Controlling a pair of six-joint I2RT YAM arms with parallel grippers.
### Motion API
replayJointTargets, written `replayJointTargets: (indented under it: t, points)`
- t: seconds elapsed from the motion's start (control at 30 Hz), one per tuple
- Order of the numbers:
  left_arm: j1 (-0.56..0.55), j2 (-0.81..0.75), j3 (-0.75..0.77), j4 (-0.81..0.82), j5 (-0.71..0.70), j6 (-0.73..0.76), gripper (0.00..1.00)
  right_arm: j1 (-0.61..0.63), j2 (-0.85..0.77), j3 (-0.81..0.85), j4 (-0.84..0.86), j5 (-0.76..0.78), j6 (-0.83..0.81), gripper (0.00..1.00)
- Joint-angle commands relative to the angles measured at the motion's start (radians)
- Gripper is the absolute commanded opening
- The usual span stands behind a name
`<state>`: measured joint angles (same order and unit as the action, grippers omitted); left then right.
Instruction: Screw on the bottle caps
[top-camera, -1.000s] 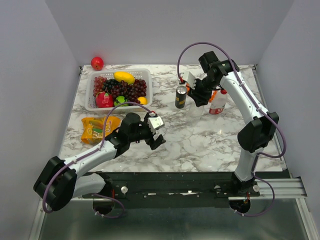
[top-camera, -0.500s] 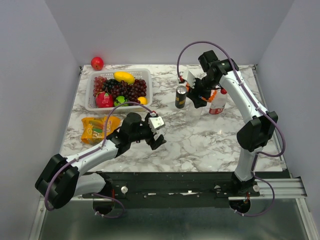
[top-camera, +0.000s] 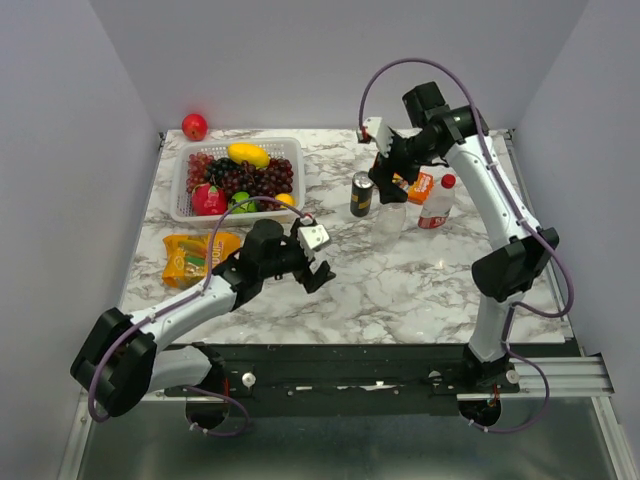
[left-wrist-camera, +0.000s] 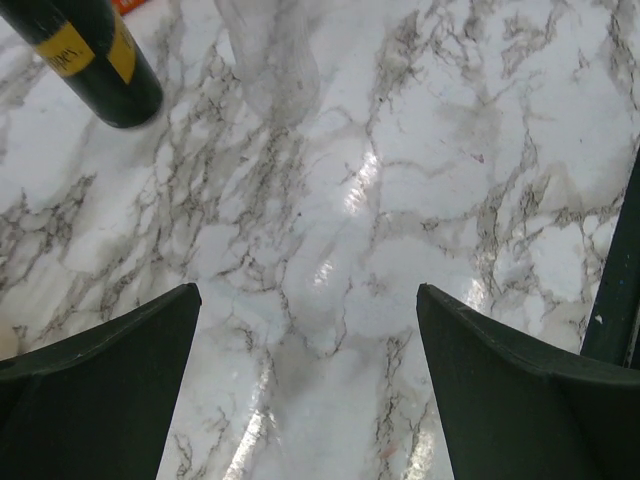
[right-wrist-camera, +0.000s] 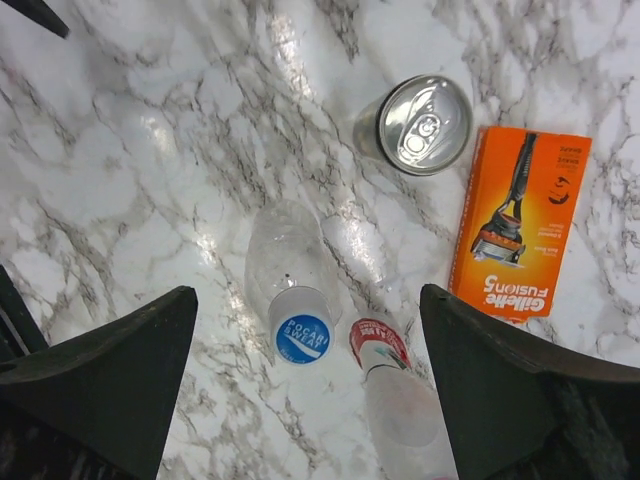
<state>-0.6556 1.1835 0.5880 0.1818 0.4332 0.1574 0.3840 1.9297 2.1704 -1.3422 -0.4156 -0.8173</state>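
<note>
From the right wrist view I look down on the plain clear bottle (right-wrist-camera: 285, 250), which stands upright with the blue cap (right-wrist-camera: 301, 338) on its neck. Beside it stands the labelled bottle (right-wrist-camera: 405, 405); the top view shows the red cap (top-camera: 448, 181) on this bottle (top-camera: 436, 207). My right gripper (right-wrist-camera: 307, 290) hangs open above the plain bottle (top-camera: 392, 216), touching nothing. Toward the table's front, my left gripper (top-camera: 318, 262) is open and empty over bare marble (left-wrist-camera: 307, 290).
A dark drink can (top-camera: 361, 194) stands just left of the plain bottle, and an orange razor box (top-camera: 420, 187) lies behind the bottles. A white basket (top-camera: 180, 212) of fruit sits at the back left, a snack bag (top-camera: 195, 258) in front of it, and a red apple (top-camera: 194, 126) in the far corner.
My right gripper has opened, let go of the blue cap and lifted off the plain bottle. The left gripper has barely moved.
</note>
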Motion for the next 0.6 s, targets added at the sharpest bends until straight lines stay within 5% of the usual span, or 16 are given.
replayJointTargets:
  t: [0.0,0.1,0.27,0.43,0.57]
  points:
    - [0.042,-0.030,0.143,-0.039,-0.155,-0.070,0.99,-0.007,-0.101,0.080,0.027,-0.051,0.282,1.00]
    - [0.097,-0.021,0.275,-0.105,-0.294,-0.103,0.99,0.007,-0.152,0.085,0.207,0.192,0.499,1.00]
    - [0.306,0.079,0.534,-0.223,-0.454,-0.153,0.99,0.003,-0.248,-0.040,0.401,0.558,0.477,1.00]
    - [0.353,0.232,0.748,-0.478,-0.784,-0.222,0.99,0.003,-0.386,-0.253,0.549,0.494,0.455,1.00]
    - [0.356,0.222,0.759,-0.472,-0.797,-0.236,0.99,0.004,-0.390,-0.265,0.523,0.454,0.471,0.99]
